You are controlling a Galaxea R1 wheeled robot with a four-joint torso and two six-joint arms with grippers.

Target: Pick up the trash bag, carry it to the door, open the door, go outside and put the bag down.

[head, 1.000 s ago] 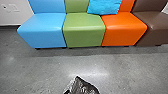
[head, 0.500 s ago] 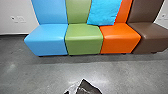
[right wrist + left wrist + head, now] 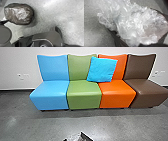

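Note:
The top of the trash bag (image 3: 81, 137), dark with some crumpled clear plastic, shows at the bottom edge of the head view. Up close in the left wrist view, clear crinkled plastic of the bag (image 3: 131, 25) bunches up, with dark bag film around it, and my left gripper (image 3: 151, 45) is shut on it. From the right wrist camera, the rounded, shiny dark body of the bag (image 3: 20, 14) appears over the floor, apart from my right arm's parts.
A row of chairs stands against the white wall (image 3: 17, 62): blue (image 3: 51, 94), green (image 3: 83, 94), orange (image 3: 116, 94) and brown (image 3: 147, 93). A bright blue pillow (image 3: 102, 69) leans across the green and orange backrests. Grey floor (image 3: 37, 127) lies before them.
The head camera has moved, bringing the chair backs and more wall into sight. The bag's top has sunk lower toward the head view's bottom edge.

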